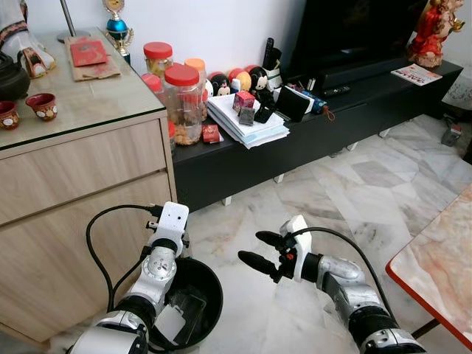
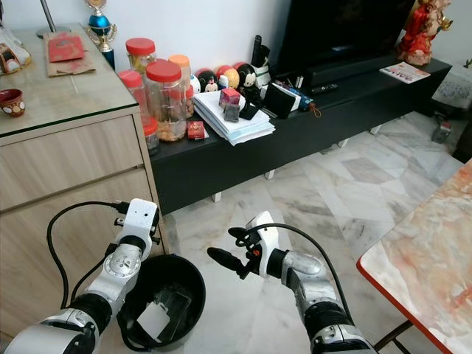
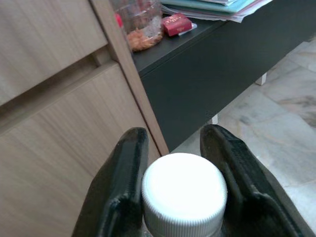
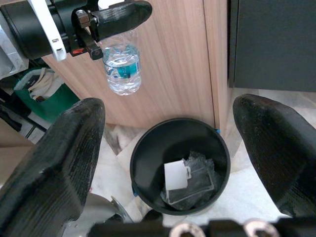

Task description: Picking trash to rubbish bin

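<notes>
— Black fingers point(image 3: 118, 197) of the left gripper point(image 3: 180, 192) are clamped on a small water bottle point(image 4: 122, 68), one on each side of its white ribbed cap point(image 3: 183, 190). Tight hold, no gap.

— And the bottle itself?

— It hangs cap-up from that gripper, clear plastic with a teal label, in front of the wooden cabinet point(image 1: 81, 184) and above the black rubbish bin point(image 4: 148, 148). From the right wrist it looks off to one side of the bin's mouth, not plainly over it. In the head views the left wrist covers the bottle, so I can't place it better.

— Right side?

— The right gripper point(image 1: 259, 251) floats over the marble floor point(image 1: 369, 184), just beside the bin, fingers spread wide and holding nothing. They point toward the bin.

— What's in the bin?

— A crumpled clear plastic packet point(image 4: 195, 180) with a white card point(image 4: 176, 174) on it, lying at the bottom. Part of the bin sits behind the left arm in the head views.

— Anything else around?

— A low black TV bench point(image 1: 354, 110) holds red-lidded jars point(image 1: 183, 103), a stack of papers point(image 1: 247, 122) and small figurines. At the right edge, a corner of a red-rimmed marble table point(image 1: 435, 265) is cut off. Behind the left arm in the right wrist view there is something green point(image 4: 37, 98), too shaded to name.
</notes>
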Available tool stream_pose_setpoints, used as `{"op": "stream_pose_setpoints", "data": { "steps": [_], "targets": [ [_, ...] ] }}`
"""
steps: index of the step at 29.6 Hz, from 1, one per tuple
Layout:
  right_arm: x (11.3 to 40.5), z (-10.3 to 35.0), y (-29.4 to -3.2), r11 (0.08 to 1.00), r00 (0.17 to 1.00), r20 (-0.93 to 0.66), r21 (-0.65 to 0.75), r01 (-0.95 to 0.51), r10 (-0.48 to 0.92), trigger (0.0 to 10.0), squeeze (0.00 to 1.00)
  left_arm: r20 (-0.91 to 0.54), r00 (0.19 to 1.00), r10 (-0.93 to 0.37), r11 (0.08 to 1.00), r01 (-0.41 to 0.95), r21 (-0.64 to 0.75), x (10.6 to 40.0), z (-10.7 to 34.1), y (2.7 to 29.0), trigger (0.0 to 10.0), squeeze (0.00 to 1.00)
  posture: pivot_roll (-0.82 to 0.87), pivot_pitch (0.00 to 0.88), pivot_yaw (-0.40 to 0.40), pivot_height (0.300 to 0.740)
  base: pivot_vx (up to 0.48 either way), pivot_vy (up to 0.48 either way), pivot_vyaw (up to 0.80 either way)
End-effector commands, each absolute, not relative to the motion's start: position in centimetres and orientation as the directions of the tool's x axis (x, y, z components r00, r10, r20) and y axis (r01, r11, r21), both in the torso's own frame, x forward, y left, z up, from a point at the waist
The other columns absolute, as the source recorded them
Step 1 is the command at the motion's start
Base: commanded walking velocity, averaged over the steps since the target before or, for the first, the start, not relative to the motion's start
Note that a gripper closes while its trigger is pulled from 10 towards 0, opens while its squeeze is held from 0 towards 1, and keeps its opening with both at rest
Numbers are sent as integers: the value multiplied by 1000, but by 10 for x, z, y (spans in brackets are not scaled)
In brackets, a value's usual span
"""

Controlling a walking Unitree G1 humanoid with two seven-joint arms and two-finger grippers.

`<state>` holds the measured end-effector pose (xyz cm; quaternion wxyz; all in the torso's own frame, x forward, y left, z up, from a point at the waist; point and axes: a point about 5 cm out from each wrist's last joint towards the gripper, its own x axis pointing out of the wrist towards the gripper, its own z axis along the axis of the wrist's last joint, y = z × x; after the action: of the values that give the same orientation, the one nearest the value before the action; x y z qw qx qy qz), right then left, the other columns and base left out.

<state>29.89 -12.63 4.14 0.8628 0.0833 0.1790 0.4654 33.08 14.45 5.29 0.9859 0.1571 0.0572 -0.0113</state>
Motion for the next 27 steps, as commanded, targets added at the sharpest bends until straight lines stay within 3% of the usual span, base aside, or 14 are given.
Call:
{"op": "stream_pose_setpoints", "data": {
  "steps": [1, 9, 10, 11, 15, 19, 22, 27],
  "targets": [
    [299, 44, -130, 556, 508, -228, 303, -774, 831, 10000, 0, -104, 994, -34, 944, 66, 323, 334, 57, 139, 10000, 1000, -33, 78, -114, 740, 0, 0, 0],
    [297, 40, -133, 579, 525, -245, 314, -752, 815, 10000, 0, -103, 994, -46, 949, 75, 305, 333, 56, 134, 10000, 1000, -31, 78, -118, 740, 0, 0, 0],
    [297, 39, -134, 591, 536, -249, 311, -744, 806, 10000, 0, -105, 993, -45, 949, 75, 306, 333, 56, 134, 10000, 863, -31, 78, -118, 740, 0, 0, 0],
    [298, 38, -136, 618, 561, -260, 303, -726, 786, 10000, 0, -112, 993, -41, 949, 74, 306, 332, 54, 134, 10000, 0, -31, 74, -119, 740, 0, 0, 0],
    [301, 27, -152, 766, 691, -331, 255, -590, 643, 10000, 0, -199, 980, 14, 955, 46, 294, 318, 33, 143, 10000, 0, -31, 74, -119, 740, 0, 0, 0],
    [300, 21, -161, 822, 734, -373, 219, -525, 568, 10000, 0, -250, 967, 47, 955, 30, 295, 309, 21, 149, 10000, 0, -25, 69, -116, 740, 0, 0, 0],
    [291, 5, -188, 939, 820, -459, 155, -307, 343, 10000, 0, -378, 916, 132, 957, -19, 289, 279, -11, 166, 10000, 0, -22, 67, -115, 740, 0, 0, 0],
    [272, -14, -206, 979, 828, -523, 139, -151, 202, 10000, 0, -497, 847, 190, 954, -41, 295, 243, -40, 180, 10000, 0, -11, 51, -105, 740, 0, 0, 0]
  ]
}}
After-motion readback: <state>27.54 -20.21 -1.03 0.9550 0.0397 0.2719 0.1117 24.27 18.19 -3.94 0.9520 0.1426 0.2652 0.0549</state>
